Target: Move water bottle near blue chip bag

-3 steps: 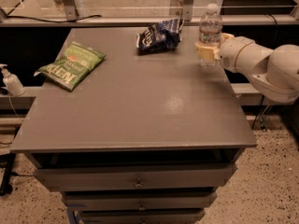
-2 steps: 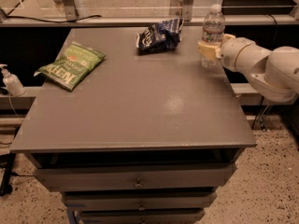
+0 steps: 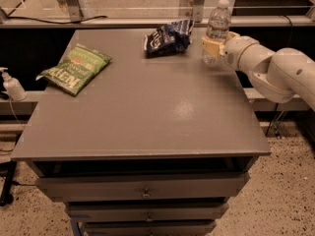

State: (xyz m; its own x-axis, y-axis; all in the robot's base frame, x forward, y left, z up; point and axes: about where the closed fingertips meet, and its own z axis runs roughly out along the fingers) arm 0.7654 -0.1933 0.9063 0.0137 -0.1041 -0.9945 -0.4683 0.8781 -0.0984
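Note:
The water bottle (image 3: 218, 19), clear with a white cap, stands upright at the back right of the grey table (image 3: 147, 117). My gripper (image 3: 214, 47) reaches in from the right, and its cream fingers are closed around the bottle's lower half. The blue chip bag (image 3: 167, 37), dark blue and wrinkled, lies on the table just left of the bottle, with a small gap between them.
A flat green chip bag (image 3: 75, 69) lies at the table's left side. A small white pump bottle (image 3: 11, 85) stands off the table at the far left. My white arm (image 3: 275, 68) hangs over the right edge. Drawers are below the front edge.
The gripper and the water bottle have shifted slightly left and back, towards the blue chip bag. The bags have not moved.

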